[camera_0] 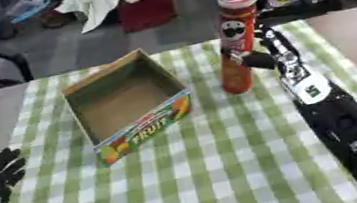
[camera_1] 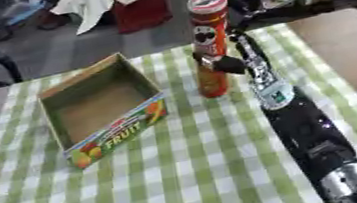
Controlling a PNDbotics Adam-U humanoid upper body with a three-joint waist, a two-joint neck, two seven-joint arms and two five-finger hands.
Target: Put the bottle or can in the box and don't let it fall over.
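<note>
Red-orange can (camera_0: 237, 39) w/ pink-white lid at open black right hand (camera_0: 265, 55); left of hand, tan box (camera_0: 128, 103) w/ multicolour fruit print; green-white check bench (camera_0: 227, 167).

Tall red crisp can (camera_0: 238, 39) w/ pale lid stands upright on the counter (camera_0: 227, 167), just right of the box, not inside. Right hand (camera_0: 265, 55) is open around its middle. Cardboard box (camera_0: 126, 104) sits open-top, empty, set askew; near wall has fruit pics & "FRUIT" lettering.
</note>
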